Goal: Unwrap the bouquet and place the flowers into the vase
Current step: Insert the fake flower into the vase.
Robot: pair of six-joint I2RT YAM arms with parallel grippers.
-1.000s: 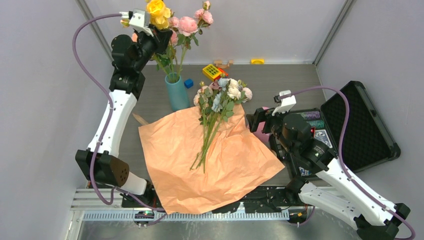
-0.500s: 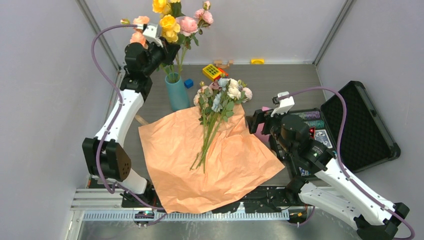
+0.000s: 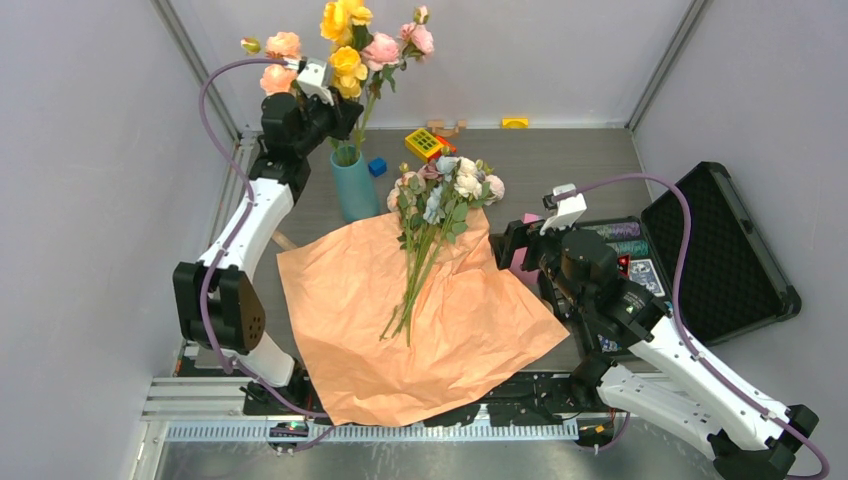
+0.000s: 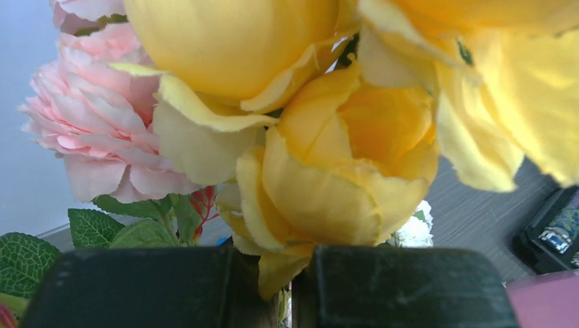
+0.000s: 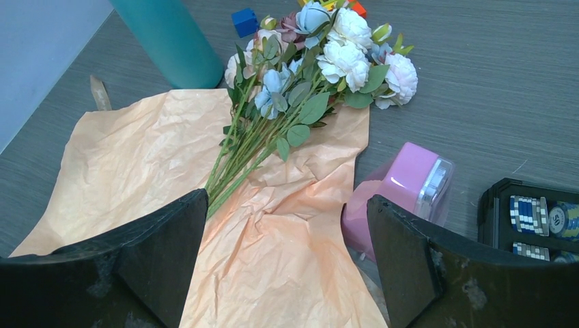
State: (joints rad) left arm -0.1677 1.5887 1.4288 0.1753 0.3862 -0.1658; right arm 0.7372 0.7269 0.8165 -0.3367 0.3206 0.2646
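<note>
The bouquet is undone: its tan-orange paper (image 3: 420,320) (image 5: 273,225) lies flat on the table. The small flowers (image 3: 440,195) (image 5: 321,61) lie across the paper, heads toward the back. At the paper's far-left corner stands the teal vase (image 3: 352,185) (image 5: 164,41), with long-stemmed pink roses (image 3: 378,48) in it. High above the vase, my left gripper (image 3: 338,100) (image 4: 300,263) is shut on a stem of yellow roses (image 3: 346,60) (image 4: 341,150). Their blooms fill the left wrist view. My right gripper (image 3: 508,248) (image 5: 287,212) hangs open and empty over the paper's right edge, short of the flower stems.
A pink box (image 3: 522,262) (image 5: 403,191) sits by the right gripper at the paper's edge. An open black case (image 3: 720,250) with chips is at the right. A yellow toy (image 3: 424,143) and a blue cube (image 3: 377,167) lie behind the flowers. A tan strip (image 5: 100,92) lies left of the paper.
My left arm has come down, lowering the yellow roses above the vase among the pink roses. The right arm has barely moved.
</note>
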